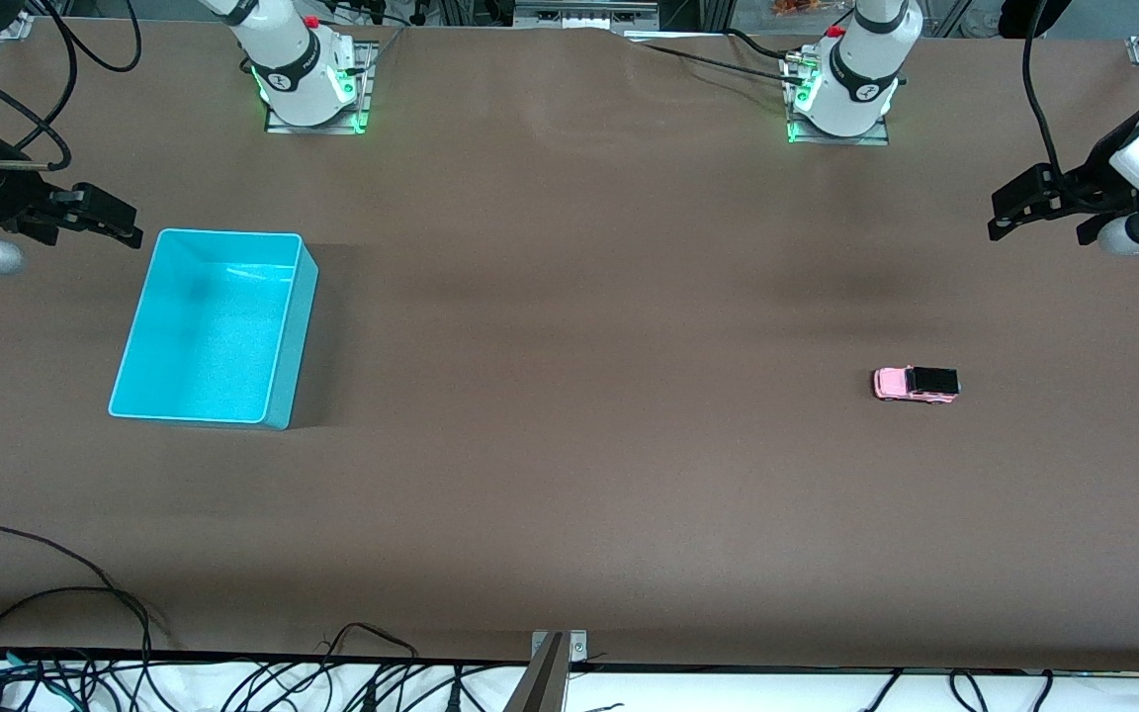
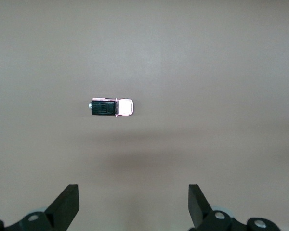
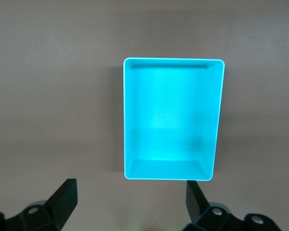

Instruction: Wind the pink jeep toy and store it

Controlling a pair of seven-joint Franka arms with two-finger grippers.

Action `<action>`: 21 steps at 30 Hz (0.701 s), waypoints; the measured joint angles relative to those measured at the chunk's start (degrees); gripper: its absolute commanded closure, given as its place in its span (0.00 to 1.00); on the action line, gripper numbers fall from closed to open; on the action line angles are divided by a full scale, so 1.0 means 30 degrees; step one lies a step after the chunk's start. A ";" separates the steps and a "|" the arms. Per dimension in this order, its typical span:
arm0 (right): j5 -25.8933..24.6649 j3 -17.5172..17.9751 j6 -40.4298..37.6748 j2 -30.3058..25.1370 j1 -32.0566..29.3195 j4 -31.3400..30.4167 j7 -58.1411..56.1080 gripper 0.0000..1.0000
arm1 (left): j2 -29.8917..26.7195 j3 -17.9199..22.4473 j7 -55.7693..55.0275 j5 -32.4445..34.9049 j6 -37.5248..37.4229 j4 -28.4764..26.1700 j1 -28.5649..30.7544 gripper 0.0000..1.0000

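The pink jeep toy [image 1: 916, 384] [image 2: 111, 107], light pink with a black roof, stands on its wheels on the brown table toward the left arm's end. My left gripper [image 1: 1009, 213] [image 2: 133, 208] hangs high over the table top at that end, open and holding nothing, well apart from the jeep. A turquoise bin [image 1: 139, 341] [image 3: 135, 120] sits toward the right arm's end with nothing in it. High over the table top by the bin, my right gripper [image 1: 120, 222] [image 3: 131, 204] is open and holds nothing.
Both arm bases [image 1: 310, 74] [image 1: 846, 84] stand along the table's edge farthest from the front camera. Loose cables [image 1: 85, 593] trail over the edge nearest that camera. A metal bracket [image 1: 555, 663] juts up at the middle of that edge.
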 measured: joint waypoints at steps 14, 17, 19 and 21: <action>-0.0004 -0.0002 -0.0002 0.0004 -0.0003 0.0000 0.0000 0.00 | 0.0154 -0.0171 -0.0005 0.0000 -0.0021 0.0000 -0.0015 0.00; -0.0004 -0.0002 -0.0003 0.0005 -0.0003 0.0000 0.0000 0.00 | 0.0162 -0.0171 -0.0005 0.0000 -0.0022 0.0000 -0.0015 0.00; -0.0004 -0.0002 -0.0004 0.0005 -0.0003 0.0000 0.0000 0.00 | 0.0162 -0.0171 -0.0005 0.0000 -0.0022 0.0000 -0.0015 0.00; -0.0005 -0.0002 -0.0005 0.0006 -0.0003 0.0000 0.0000 0.00 | 0.0162 -0.0171 -0.0005 0.0000 -0.0022 0.0000 -0.0015 0.00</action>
